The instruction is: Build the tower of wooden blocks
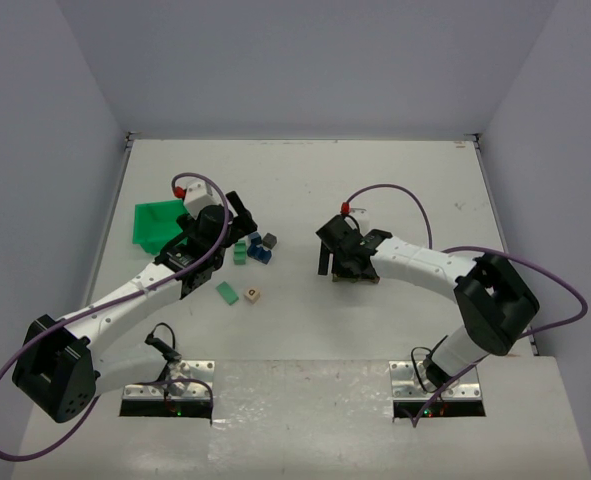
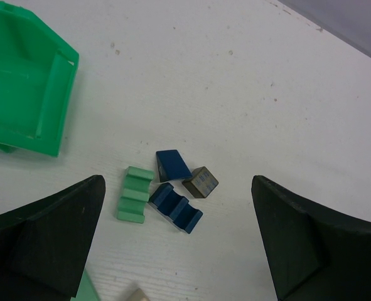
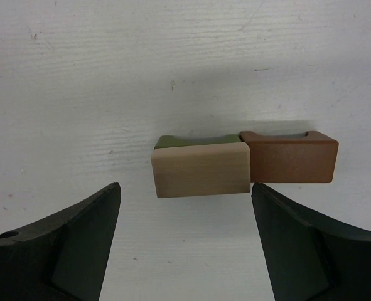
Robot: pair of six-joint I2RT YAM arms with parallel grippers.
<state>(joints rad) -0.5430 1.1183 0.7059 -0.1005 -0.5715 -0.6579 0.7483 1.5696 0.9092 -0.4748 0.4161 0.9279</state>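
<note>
tan and brown wood make up the low start of the wood block tower (image 3: 241, 164). it sits on the white table (image 1: 375, 180), right of centre, under the right gripper (image 1: 347, 258). the tan bar (image 3: 201, 168) lies on top of an olive piece, which sits end to end with the brown bar.

the right gripper (image 3: 184, 219) has its jaws spread wide and grips nothing. the tan bar lies clear of both fingers, and the brown bar's near edge comes close to the right one; i cannot tell if they touch.

the left gripper (image 1: 220, 222) hangs left of centre with its jaws as wide as they go, empty. below the left gripper (image 2: 177, 241) lie a ridged green block (image 2: 135, 194), two blue blocks (image 2: 176, 208) and a grey cube (image 2: 201, 182), bunched close. a green bin (image 2: 56, 94) stands to the far left of them. nearer the bases lie a flat green piece (image 1: 227, 293) and a tan cube (image 1: 252, 296).
</note>
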